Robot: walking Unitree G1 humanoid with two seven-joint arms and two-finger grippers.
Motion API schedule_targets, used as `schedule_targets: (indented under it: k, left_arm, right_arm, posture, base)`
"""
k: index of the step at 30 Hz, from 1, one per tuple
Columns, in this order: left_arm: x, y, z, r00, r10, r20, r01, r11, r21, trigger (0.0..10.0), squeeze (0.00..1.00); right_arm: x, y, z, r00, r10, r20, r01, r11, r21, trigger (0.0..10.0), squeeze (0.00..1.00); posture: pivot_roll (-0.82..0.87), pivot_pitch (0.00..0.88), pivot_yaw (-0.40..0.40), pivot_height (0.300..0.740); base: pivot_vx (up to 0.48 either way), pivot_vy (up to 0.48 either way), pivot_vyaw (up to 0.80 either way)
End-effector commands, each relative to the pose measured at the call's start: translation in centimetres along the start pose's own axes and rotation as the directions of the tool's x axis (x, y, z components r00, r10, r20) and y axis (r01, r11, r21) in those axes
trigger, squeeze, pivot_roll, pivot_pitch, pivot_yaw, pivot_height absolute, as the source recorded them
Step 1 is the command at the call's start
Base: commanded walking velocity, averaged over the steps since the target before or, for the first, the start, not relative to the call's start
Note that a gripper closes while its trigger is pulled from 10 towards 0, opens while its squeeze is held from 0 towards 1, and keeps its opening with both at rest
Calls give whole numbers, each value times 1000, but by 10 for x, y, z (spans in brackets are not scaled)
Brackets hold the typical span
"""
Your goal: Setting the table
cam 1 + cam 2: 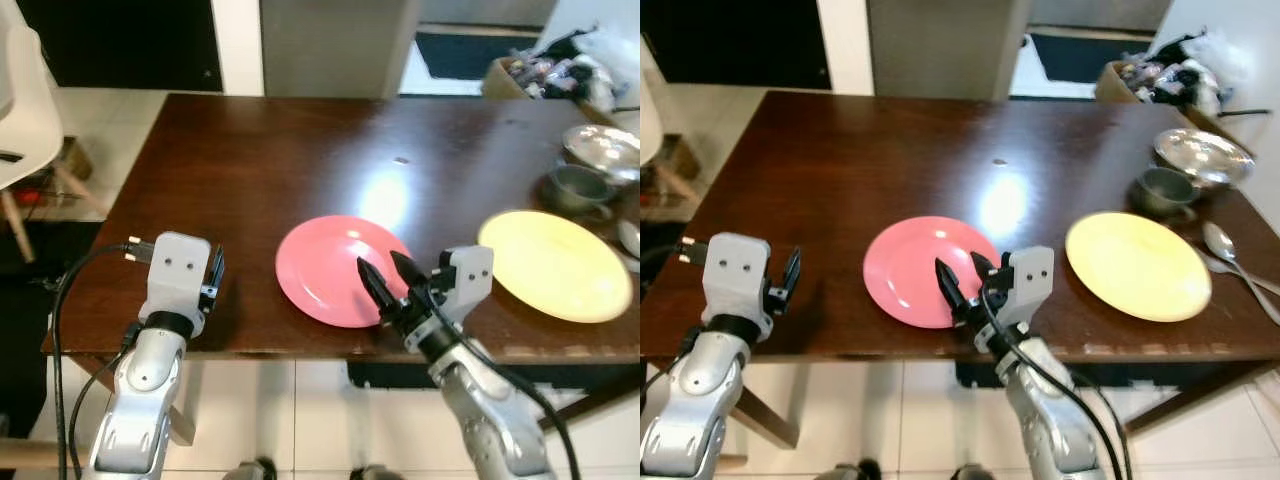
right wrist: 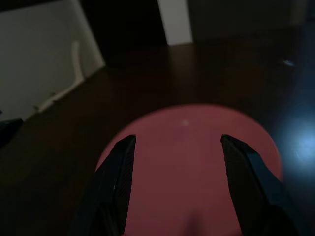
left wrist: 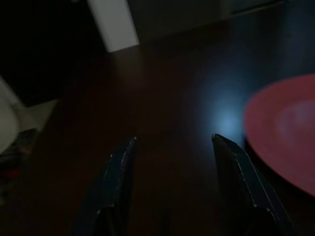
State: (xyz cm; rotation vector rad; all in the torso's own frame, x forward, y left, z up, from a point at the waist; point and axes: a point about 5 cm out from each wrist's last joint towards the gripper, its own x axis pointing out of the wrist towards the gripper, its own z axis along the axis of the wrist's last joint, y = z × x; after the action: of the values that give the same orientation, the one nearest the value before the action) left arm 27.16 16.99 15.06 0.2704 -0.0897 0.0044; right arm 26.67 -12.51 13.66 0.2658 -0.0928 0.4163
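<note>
Nearest me, my right gripper point(image 1: 390, 268) hangs over the near edge of the pink plate point(image 1: 335, 268), fingers spread apart and pinching nothing. That plate lies on the dark table point(image 1: 280, 160), with the yellow plate point(image 1: 555, 262) to its right. My left gripper point(image 3: 173, 142) sits at the table's near-left edge, fingers spread too.

Table point(image 1: 300, 150) is showing dark polished wood, glossy, glare patch mid-frame. Pink plate point(image 1: 325, 265) and yellow plate point(image 1: 555, 262) are looking smooth, slightly shiny, plastic-like. Bowl point(image 1: 600, 148) at right edge is gleaming bare metal, spoon point(image 1: 1225, 245) too. Cup point(image 1: 578, 188) is looking dull grey. Claw fingers point(image 1: 372, 285) are showing matt black.
</note>
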Motion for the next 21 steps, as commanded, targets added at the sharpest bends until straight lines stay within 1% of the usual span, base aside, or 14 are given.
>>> schedule_targets:
  k: [1,21]
  left_arm:
    - [-2,1,-7,1000,6,-29,-6,1000,13,10000,0]
    - [-3,1,-7,1000,5,-30,-5,1000,12,10000,0]
  right_arm:
    - [0,1,-3,1000,2,-16,-2,1000,5,10000,0]
    - [0,2,-4,1000,7,-20,-7,1000,15,10000,0]
  posture:
    - [-104,13,22,740]
    - [-101,19,25,740]
  base:
    - [-289,0,0]
    - [-292,0,0]
